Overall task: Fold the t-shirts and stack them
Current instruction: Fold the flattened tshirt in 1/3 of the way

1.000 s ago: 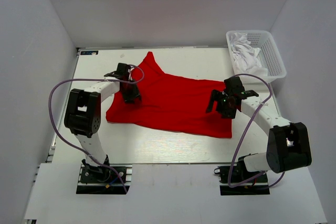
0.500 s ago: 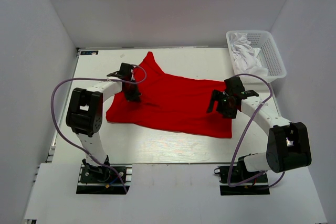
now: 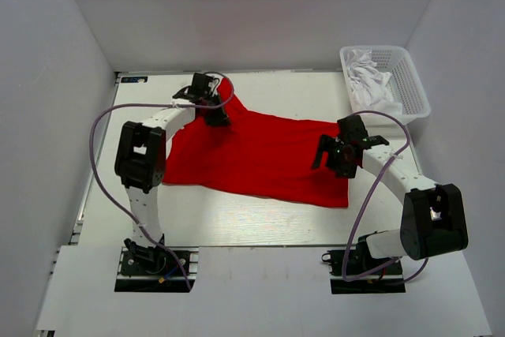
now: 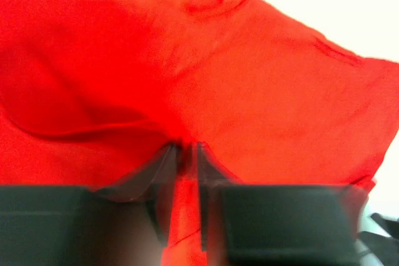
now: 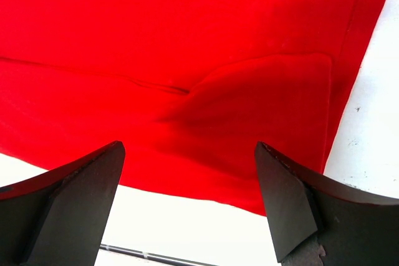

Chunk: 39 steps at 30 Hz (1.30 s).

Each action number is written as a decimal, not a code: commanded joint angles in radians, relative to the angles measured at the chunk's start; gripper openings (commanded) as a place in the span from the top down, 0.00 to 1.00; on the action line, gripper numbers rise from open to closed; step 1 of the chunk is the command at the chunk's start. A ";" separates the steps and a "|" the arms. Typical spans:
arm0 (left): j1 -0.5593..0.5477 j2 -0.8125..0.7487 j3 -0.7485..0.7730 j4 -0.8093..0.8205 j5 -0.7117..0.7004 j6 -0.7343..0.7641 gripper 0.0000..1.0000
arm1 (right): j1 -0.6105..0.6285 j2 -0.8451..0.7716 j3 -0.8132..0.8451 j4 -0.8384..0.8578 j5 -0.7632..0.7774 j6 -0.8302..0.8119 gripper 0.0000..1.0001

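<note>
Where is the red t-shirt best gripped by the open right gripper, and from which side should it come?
Probably its right edge, at the doubled flap of the red t-shirt. There the cloth lies doubled beside the white table, so the right gripper could come from the right, one finger sliding under.

Two arms (image 3: 140, 165) over one tabletop (image 3: 237, 222), each ending in one two-fingered end effector, the left end effector (image 3: 216, 114) and the right end effector (image 3: 328, 160), and each trailing one purple cable (image 3: 93, 144), two in all. One red t-shirt (image 3: 260, 155) lies between and beneath the two end effectors. Beyond the right end effector, on its outer side, stands one white basket (image 3: 416, 92) of bunched white t-shirts (image 3: 369, 88), whose number cannot be told.
</note>
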 commanded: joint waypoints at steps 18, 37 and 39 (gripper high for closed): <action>0.001 -0.280 -0.195 -0.062 -0.252 0.036 0.00 | -0.002 -0.107 -0.007 0.019 0.023 -0.015 0.10; 0.029 -0.365 -0.574 -0.154 -0.423 -0.158 0.00 | 0.004 -0.014 -0.146 0.102 -0.026 -0.002 0.10; 0.029 -0.375 -0.611 -0.212 -0.424 -0.194 0.00 | 0.006 -0.008 -0.154 0.106 -0.022 -0.011 0.10</action>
